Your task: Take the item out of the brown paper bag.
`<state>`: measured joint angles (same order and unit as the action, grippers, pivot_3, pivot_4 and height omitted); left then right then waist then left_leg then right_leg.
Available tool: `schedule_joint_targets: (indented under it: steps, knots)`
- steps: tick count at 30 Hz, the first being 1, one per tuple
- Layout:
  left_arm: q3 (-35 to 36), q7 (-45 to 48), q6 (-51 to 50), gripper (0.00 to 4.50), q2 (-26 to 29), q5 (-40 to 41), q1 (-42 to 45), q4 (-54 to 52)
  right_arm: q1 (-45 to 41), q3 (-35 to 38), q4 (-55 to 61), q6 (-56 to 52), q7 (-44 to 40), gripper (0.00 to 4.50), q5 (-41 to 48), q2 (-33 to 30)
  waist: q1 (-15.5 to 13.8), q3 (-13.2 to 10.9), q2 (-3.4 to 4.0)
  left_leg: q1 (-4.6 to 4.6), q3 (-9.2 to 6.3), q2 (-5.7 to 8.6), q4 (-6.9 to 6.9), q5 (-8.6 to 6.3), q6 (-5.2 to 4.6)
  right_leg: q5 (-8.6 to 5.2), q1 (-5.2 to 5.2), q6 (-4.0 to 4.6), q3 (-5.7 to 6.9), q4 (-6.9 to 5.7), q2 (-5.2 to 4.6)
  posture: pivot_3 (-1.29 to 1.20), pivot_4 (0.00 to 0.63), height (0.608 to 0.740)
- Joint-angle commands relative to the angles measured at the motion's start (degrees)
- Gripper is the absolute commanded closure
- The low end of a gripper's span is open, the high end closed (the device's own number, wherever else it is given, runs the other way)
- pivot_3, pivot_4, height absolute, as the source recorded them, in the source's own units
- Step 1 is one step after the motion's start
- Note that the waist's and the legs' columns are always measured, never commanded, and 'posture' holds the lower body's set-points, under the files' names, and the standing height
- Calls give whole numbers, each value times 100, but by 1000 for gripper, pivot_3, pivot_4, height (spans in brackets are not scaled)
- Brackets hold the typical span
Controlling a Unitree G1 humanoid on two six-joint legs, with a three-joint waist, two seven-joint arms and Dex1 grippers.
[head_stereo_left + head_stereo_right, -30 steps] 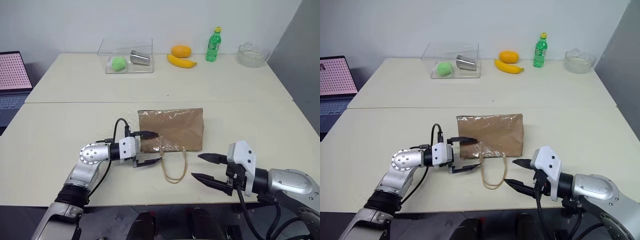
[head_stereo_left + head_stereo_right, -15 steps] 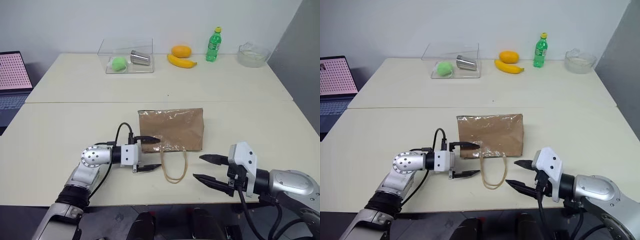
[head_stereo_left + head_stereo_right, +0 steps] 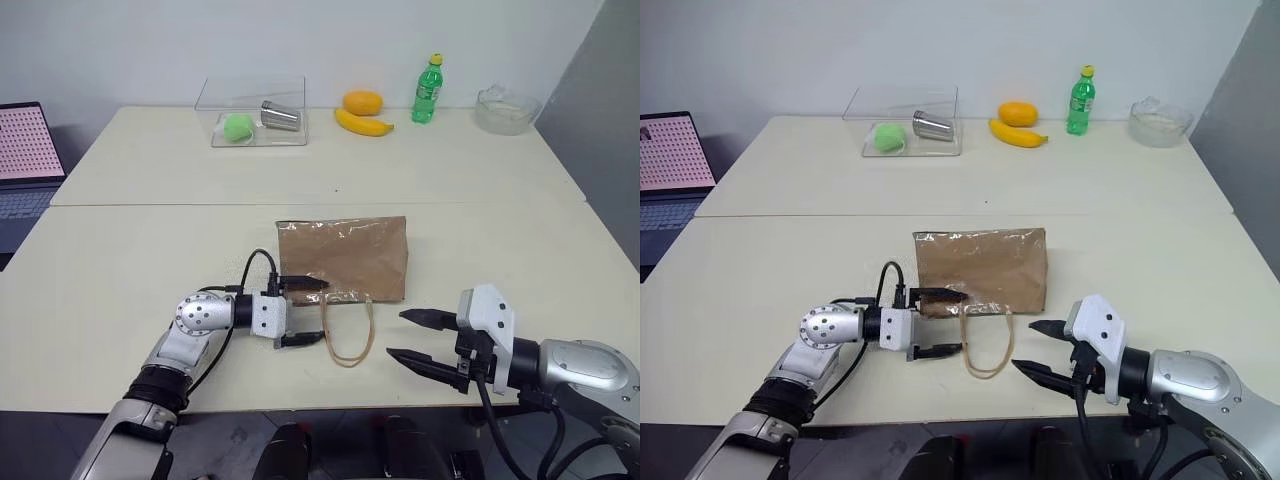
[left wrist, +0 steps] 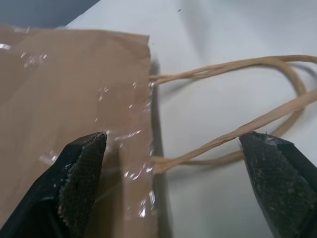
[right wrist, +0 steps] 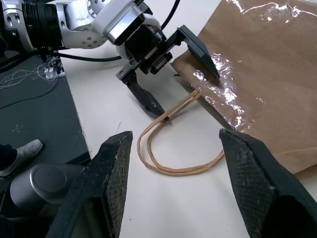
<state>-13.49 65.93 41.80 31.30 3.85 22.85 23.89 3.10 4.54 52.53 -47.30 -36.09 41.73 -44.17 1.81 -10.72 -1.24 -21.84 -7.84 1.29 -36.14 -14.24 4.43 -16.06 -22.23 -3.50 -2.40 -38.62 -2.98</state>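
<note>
Left gripper (image 3: 308, 312) spread wide at the paper bag's (image 3: 345, 255) mouth corner, holding nothing; right gripper (image 3: 405, 335) apart, empty.

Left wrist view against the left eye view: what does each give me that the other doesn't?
The left wrist view alone shows up close one finger over the brown paper bag and the other beside its handles. The left eye view alone shows the open right claw, green soda bottle and banana. Both show the open left claw at the bag's mouth.
</note>
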Motion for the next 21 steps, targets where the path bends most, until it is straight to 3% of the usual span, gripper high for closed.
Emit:
schedule_joint_targets:
  steps: [1, 15, 18, 21]
  knots:
    - [-40, -49, 279, 0, -28, 40, 118, -34, -70, 128, 105, 76, 31, 1580, 131, -42, 0, 0, 0, 0, 1, 0, 0, 0, 0, 0, 0, 0, 0, 0, 0, 0, 150, 740]
    - [-535, -81, 1263, 0, -31, -278, 184, -39, -137, 49, 55, 97, 3, 1580, 102, -34, 1, 0, 0, 0, 1, 1, 0, 0, 0, 0, 1, 0, -1, 0, 0, 0, 150, 740]
    - [-626, -202, 1285, 627, -135, -336, 257, 13, -129, 18, 52, 113, -5, 1557, 73, -33, -1, 0, 0, 0, 0, 1, -1, 0, 0, 0, 1, 0, -1, 0, 0, 0, 150, 740]
    - [-663, -221, 1152, 1549, -179, -192, 288, -23, -111, 7, 63, 118, 1, 1557, 58, -34, 0, 0, -1, 0, 1, 2, -2, 0, 0, 0, 1, 0, -1, 0, 0, 0, 150, 740]
